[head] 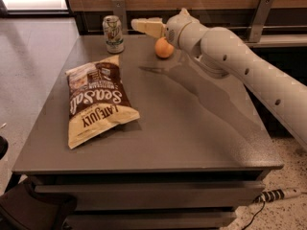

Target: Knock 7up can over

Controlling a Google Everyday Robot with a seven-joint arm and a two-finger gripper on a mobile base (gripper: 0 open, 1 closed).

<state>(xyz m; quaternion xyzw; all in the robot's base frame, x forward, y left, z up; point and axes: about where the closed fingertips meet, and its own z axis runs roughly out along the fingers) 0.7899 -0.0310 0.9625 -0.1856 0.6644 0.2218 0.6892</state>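
The 7up can (113, 34) stands upright near the far left of the grey table (192, 128). It has a whitish-green body and a silver top rim. My gripper (136, 25) hangs in the air just right of the can, at about the height of its top, with a small gap between them. The cream fingers point left toward the can. The white arm (240, 66) reaches in from the right. An orange (163, 47) lies on the table below the gripper's wrist.
A brown and cream chip bag (96, 99) lies flat on the left half of the table. A wooden wall panel with metal brackets (261, 13) runs behind the table. A power strip (280, 194) lies on the floor at the lower right.
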